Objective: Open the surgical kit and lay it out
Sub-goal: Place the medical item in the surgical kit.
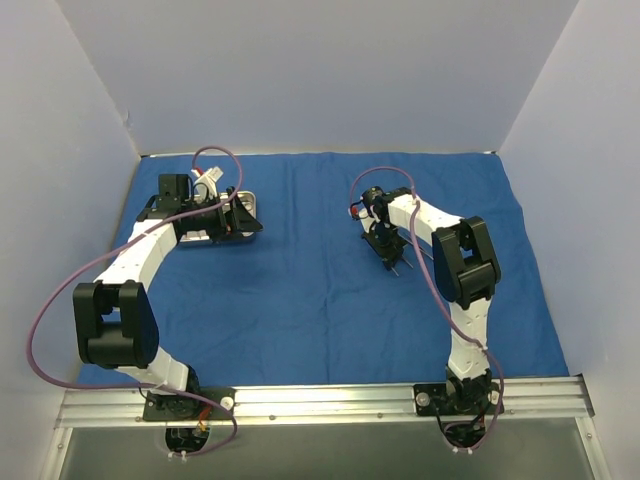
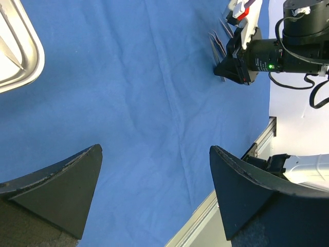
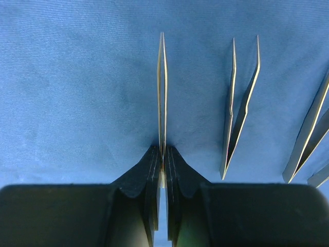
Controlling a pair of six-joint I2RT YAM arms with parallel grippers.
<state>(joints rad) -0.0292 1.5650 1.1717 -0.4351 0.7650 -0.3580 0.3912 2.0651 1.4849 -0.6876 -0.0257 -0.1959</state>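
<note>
The royal-blue cloth (image 1: 320,290) of the surgical kit lies spread flat over the table. Its shiny steel tray (image 1: 247,205) sits at the far left, partly under my left gripper (image 1: 225,215). In the left wrist view only a corner of the tray (image 2: 20,62) shows, and the left gripper (image 2: 155,149) stands wide open above bare cloth. My right gripper (image 3: 162,152) is shut on slim silver tweezers (image 3: 162,87), pinched closed, tips pointing away, down at the cloth. Another pair of tweezers (image 3: 239,103) lies just to its right and a further instrument (image 3: 308,134) beyond that.
A metal rail (image 1: 330,400) runs along the near table edge and carries both arm bases. Pale walls close in the left, back and right sides. Purple cables loop off both arms. The right arm's wrist (image 2: 267,54) shows in the left wrist view.
</note>
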